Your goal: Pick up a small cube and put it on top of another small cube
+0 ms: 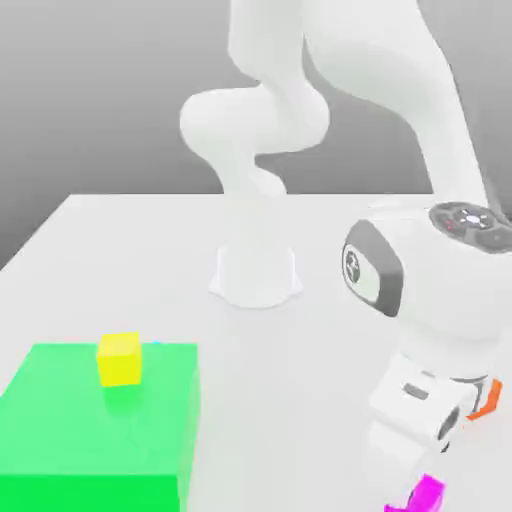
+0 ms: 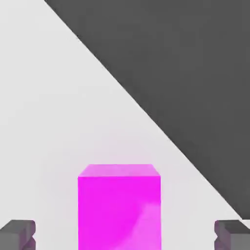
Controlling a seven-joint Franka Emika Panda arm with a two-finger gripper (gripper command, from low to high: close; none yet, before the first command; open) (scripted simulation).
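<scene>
Hand [image 2: 126,235] found released, its fingertips wide apart, with the magenta cube [image 2: 119,210] between them in the hand view and clear space at each side. Magenta cube located at the exterior view's lower right, near the table [image 1: 300,400] edge, its side faces squared to the fingertips. Yellow cube [image 1: 120,360] sits upright on the large green block [image 1: 65,425], at the exterior view's left. An orange object [image 1: 487,400] is partly hidden behind the hand.

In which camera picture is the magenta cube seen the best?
The hand view shows it best: the magenta cube appears large, between the open fingers, with two faces visible. In the exterior view, it appears small, partly hidden behind the gripper.
</scene>
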